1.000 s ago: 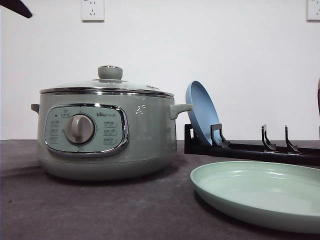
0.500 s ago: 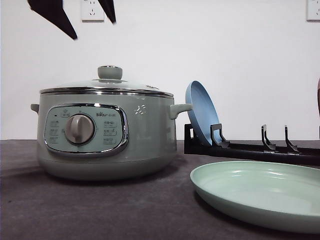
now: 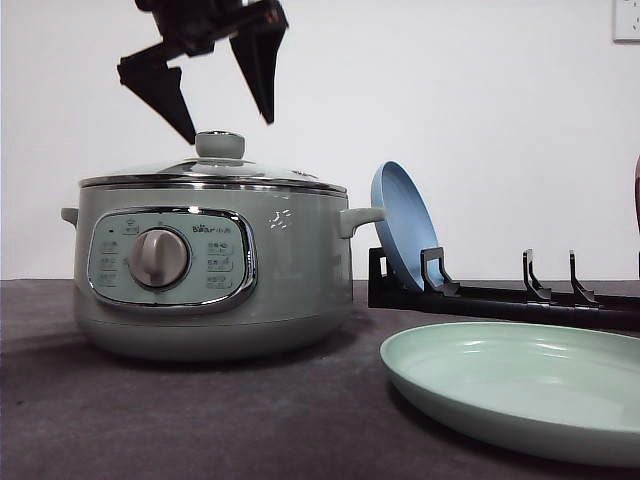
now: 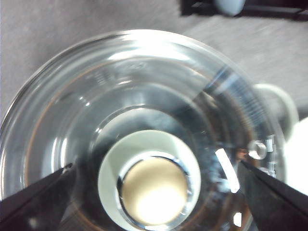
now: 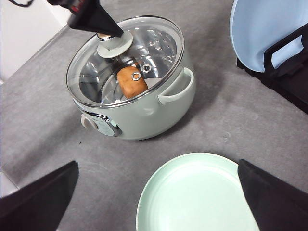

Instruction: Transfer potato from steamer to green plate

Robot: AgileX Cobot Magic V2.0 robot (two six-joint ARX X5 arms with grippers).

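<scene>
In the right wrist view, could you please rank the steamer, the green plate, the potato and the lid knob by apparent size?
1. steamer and green plate: similar, and the plate is cut off and nearer, so unranked.
2. lid knob and potato: similar; the potato is partly hidden.

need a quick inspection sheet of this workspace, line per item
surface: dark grey table, matte, no spills seen
steamer: upright, glass lid on
potato: inside the steamer, seen through the lid
green plate: flat on the table beside the steamer, nothing on it
clutter: blue plate standing on edge in a black dish rack
left end effector: open, poised above the lid knob, not touching it
right end effector: open, high above the green plate, holding nothing
cables: a thin black one by the left end effector
surroundings: white wall with an outlet
</scene>
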